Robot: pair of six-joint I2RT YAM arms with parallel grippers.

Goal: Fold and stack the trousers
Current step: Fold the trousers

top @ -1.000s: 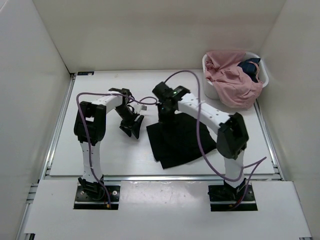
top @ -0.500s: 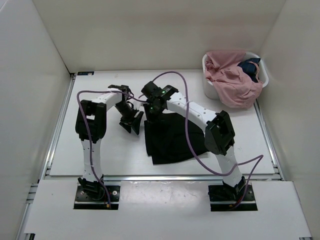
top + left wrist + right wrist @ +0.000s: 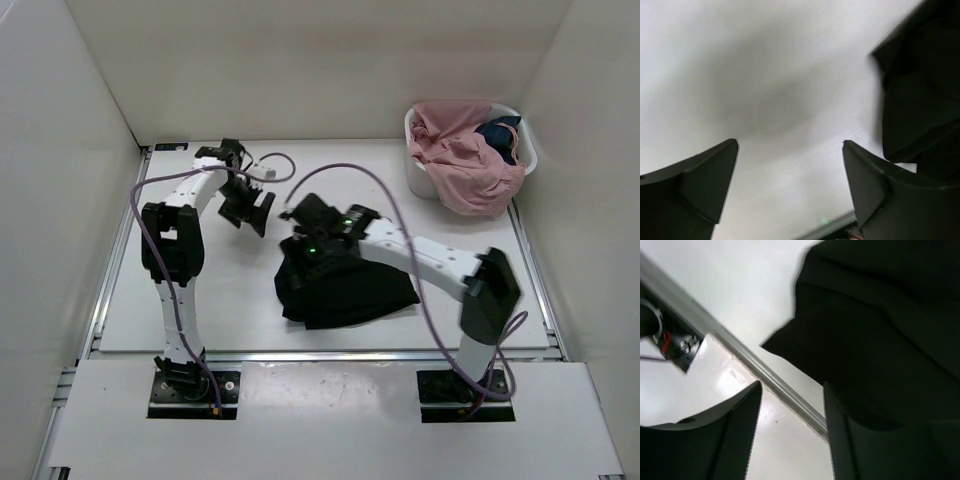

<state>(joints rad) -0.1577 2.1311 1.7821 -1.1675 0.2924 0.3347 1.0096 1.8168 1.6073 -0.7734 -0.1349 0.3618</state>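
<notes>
The black trousers (image 3: 350,292) lie in a folded, somewhat bunched pile on the white table, right of centre and toward the near edge. My right gripper (image 3: 297,245) hovers over their left end. In the right wrist view the gripper (image 3: 792,387) is open, only the table and its rail show between the fingers, and the trousers (image 3: 880,330) fill the upper right. My left gripper (image 3: 248,212) hangs apart from the trousers at the back left. The left wrist view has it (image 3: 790,143) wide open over bare table, holding nothing.
A white basket (image 3: 527,150) stands at the back right, holding a pink garment (image 3: 470,170) and a small dark blue garment (image 3: 500,135). White walls enclose the table on three sides. A metal rail (image 3: 740,357) runs along the near table edge.
My right gripper has opened, let go of the trousers and swung left and nearer; the pile now sits bunched further left. My left gripper opened wider and moved toward the back left.
</notes>
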